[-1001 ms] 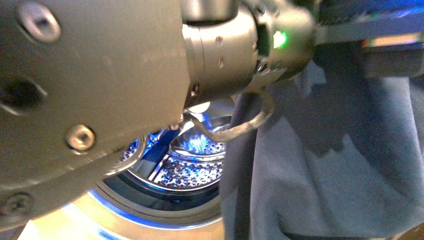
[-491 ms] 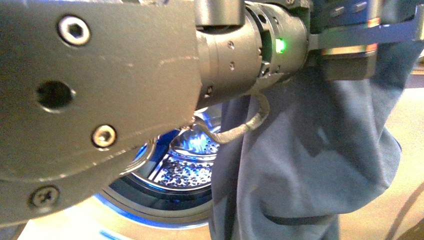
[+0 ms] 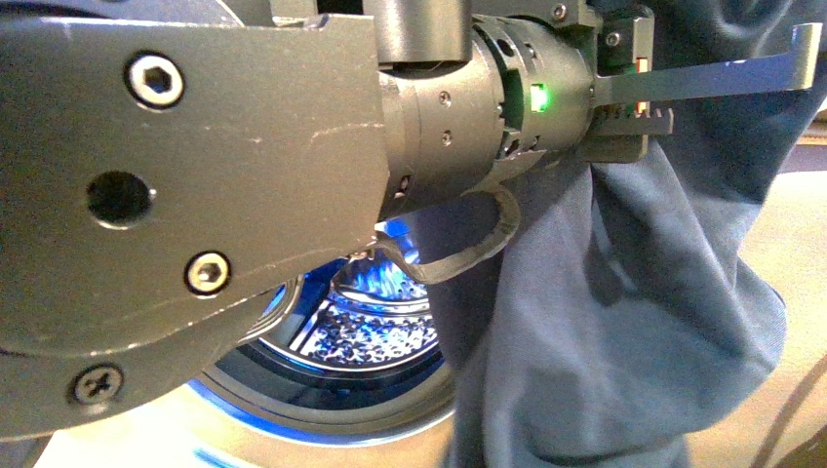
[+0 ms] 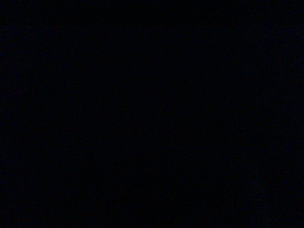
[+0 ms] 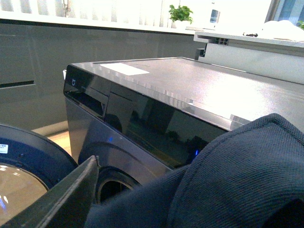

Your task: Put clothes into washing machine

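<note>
The clothes (image 3: 624, 331), slate-blue and limp, hang in long folds at the right of the front view, in front of the right side of the washing machine's porthole. My left arm fills the left of that view. Its gripper (image 3: 683, 97) at the top right is shut on the top of the clothes. The perforated steel drum (image 3: 371, 331) shows, lit blue, below the arm. The left wrist view is dark. In the right wrist view my right gripper (image 5: 156, 213) is shut on the clothes (image 5: 237, 175), which cover it; one finger (image 5: 61, 199) shows.
The right wrist view shows the washing machine's (image 5: 156, 90) flat top and dark control panel, with its open round door (image 5: 28, 161) beside it. A grey cabinet wall (image 5: 38, 61) and a bright window sill with a plant (image 5: 180, 13) lie behind.
The left arm and its gripper have shifted, and the gripper now sits slightly lower and further left in the front view. The hanging clothes have swung a little to the right, baring slightly more of the drum.
</note>
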Robot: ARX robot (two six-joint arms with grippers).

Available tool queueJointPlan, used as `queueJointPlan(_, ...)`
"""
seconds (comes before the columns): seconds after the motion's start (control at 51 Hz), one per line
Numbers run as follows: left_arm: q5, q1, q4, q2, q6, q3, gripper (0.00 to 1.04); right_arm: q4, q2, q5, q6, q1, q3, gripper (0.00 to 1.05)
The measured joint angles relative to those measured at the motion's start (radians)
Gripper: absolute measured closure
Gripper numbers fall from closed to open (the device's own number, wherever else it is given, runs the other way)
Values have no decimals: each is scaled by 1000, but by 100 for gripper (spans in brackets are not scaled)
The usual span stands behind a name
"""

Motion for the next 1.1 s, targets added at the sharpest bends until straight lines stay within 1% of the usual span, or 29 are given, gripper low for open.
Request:
queueJointPlan(0.039, 8, 3, 0, 0, 3, -4, 100, 0, 0, 0, 2, 0, 0, 6)
queueJointPlan(0.098, 30, 11, -4, 0, 12, -17, 100, 0, 0, 0, 2, 0, 0, 8)
queueJointPlan(0.157, 71, 23, -21, -8, 27, -39, 100, 0, 0, 0, 3, 0, 0, 8)
queueJointPlan(0.334, 237, 57, -56, -64, 70, -112, 100, 0, 0, 1, 6, 0, 0, 8)
queueJointPlan(0.412, 329, 75, -76, -97, 82, -145, 100, 0, 0, 0, 6, 0, 0, 8)
queueJointPlan(0.491, 385, 86, -79, -114, 82, -164, 100, 0, 0, 0, 6, 0, 0, 8)
queueJointPlan(0.589, 520, 113, -75, -155, 64, -210, 100, 0, 0, 0, 6, 0, 0, 8)
queueJointPlan(0.706, 615, 136, -69, -196, 44, -242, 100, 0, 0, 0, 6, 0, 0, 8)
queueJointPlan(0.824, 723, 177, -71, -252, 15, -273, 100, 2, -1, -1, 4, 0, 0, 8)
queueJointPlan(0.942, 789, 218, -96, -296, 5, -284, 100, 5, -6, -1, 2, 0, 0, 8)
queueJointPlan(1.099, 831, 278, -163, -344, 12, -282, 100, 5, -10, 0, 2, 0, 0, 8)
